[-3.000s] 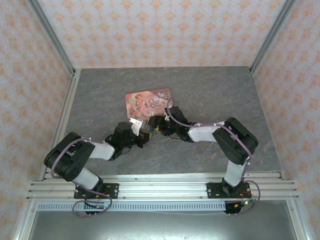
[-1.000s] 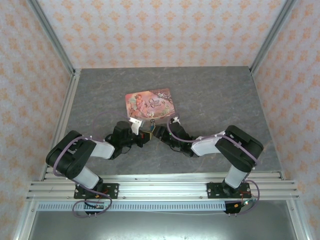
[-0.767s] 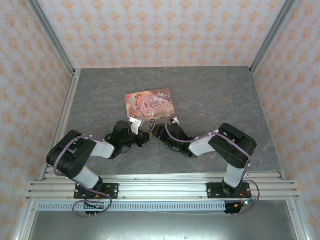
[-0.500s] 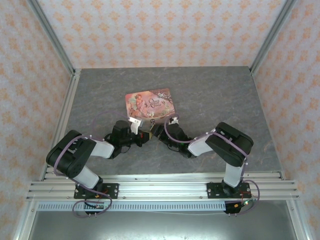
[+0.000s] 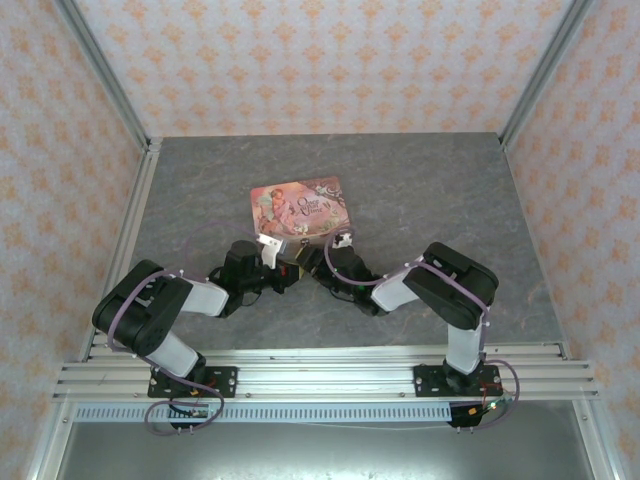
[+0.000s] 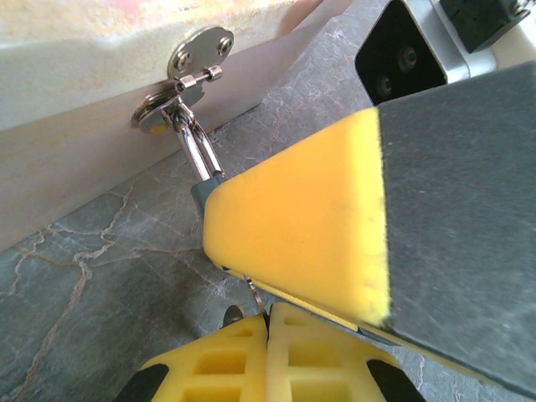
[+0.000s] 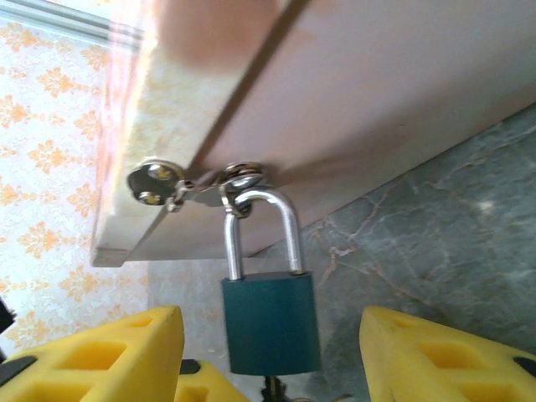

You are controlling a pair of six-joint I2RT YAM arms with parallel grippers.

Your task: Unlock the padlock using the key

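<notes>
My left gripper (image 6: pixel 268 358) is clamped on the key (image 6: pixel 255 293), pointing it at the underside of the padlock (image 7: pixel 270 322), which hangs from the hasp of the tin (image 7: pixel 377 109). My right gripper (image 7: pixel 268 352) stands open astride the body, likely to steady it.

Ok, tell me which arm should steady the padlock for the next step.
Right. The right fingers stand open either side of the padlock, so they likely need only close. The left fingers are shut on the key at its base.
</notes>
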